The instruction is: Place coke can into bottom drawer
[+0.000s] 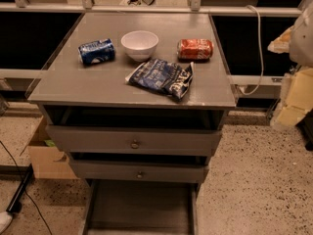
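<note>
The coke can [195,49] lies on its side on the grey cabinet top [98,84], at the back right, right of a white bowl. The bottom drawer [139,204] is pulled out at the bottom of the view, and its flat grey floor is bare. My gripper [294,94] shows as pale, blurred shapes at the right edge of the view, off to the right of the cabinet and above the level of the can. It holds nothing that I can see.
A white bowl [140,44] stands at the back middle, with a dark blue can [96,51] on its side to its left. A dark blue chip bag [161,77] lies in front of the bowl. Two knobbed drawers [134,142] sit slightly open above the bottom one. A cardboard box [46,153] is on the floor at left.
</note>
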You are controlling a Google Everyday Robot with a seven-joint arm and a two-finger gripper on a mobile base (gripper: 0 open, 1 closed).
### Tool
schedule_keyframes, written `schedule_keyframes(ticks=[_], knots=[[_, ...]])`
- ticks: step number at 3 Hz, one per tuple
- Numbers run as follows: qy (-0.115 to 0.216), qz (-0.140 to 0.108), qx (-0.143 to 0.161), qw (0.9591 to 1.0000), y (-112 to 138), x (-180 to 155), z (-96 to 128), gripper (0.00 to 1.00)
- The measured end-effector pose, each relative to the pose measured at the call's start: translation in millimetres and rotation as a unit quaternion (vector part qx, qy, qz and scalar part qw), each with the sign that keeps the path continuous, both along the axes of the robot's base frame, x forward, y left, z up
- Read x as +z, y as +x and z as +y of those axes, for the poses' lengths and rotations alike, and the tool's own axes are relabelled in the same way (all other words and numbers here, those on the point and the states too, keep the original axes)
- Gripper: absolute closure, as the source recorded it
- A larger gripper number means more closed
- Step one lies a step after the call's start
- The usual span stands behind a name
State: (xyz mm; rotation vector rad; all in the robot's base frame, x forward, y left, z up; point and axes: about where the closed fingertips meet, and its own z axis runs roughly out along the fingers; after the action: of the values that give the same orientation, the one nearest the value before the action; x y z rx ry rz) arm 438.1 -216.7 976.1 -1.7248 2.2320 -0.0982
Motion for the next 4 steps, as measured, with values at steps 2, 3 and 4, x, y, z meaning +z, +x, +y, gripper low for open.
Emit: schedule_keyframes(ticks=[2, 3, 4], knots=[[0.005, -0.016, 0.021, 0.9996, 18, 8, 5, 0.00], [0.012, -0.014, 0.041, 0.9990, 38, 8, 10, 0.00], [0.013, -0.008, 0.065, 0.9978, 61, 2, 16, 0.00]])
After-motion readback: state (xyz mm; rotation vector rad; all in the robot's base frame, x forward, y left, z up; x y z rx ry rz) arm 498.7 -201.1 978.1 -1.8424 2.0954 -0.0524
